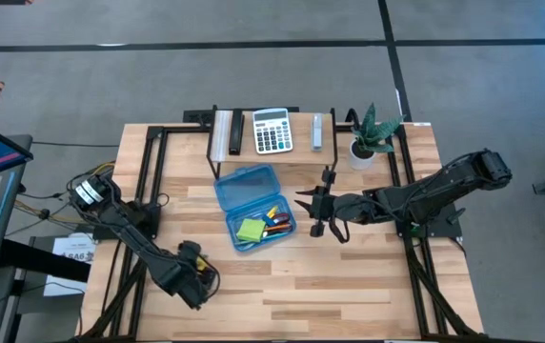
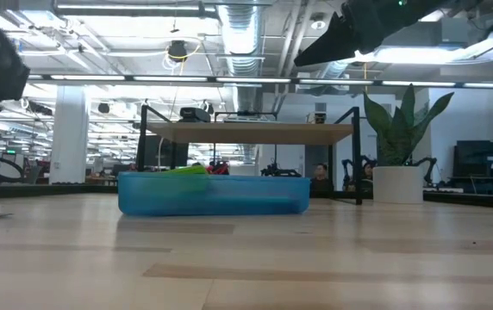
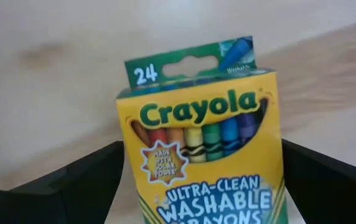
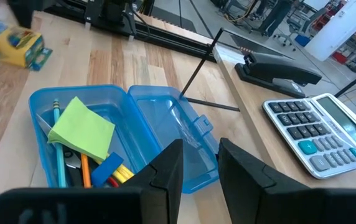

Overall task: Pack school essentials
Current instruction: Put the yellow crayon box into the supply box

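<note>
My left gripper (image 1: 199, 277) sits near the table's front left, its two fingers spread wide on either side of the yellow-green crayon box (image 3: 206, 140); whether the pads press its sides I cannot tell, as the box bottom is cut off in the left wrist view and the overhead view hides it under my wrist. My right gripper (image 1: 312, 211) hangs above the table just beside the translucent blue plastic case (image 4: 165, 127), fingers partly parted and holding nothing. The case lies open, with the lime sticky-note pad (image 4: 83, 129), teal pen (image 4: 58, 149), an orange pencil (image 4: 85, 169) and small blue eraser (image 4: 107, 168) inside. Scissors are not clearly distinguishable. The grey-white calculator (image 1: 272, 131) rests on the rear shelf.
</note>
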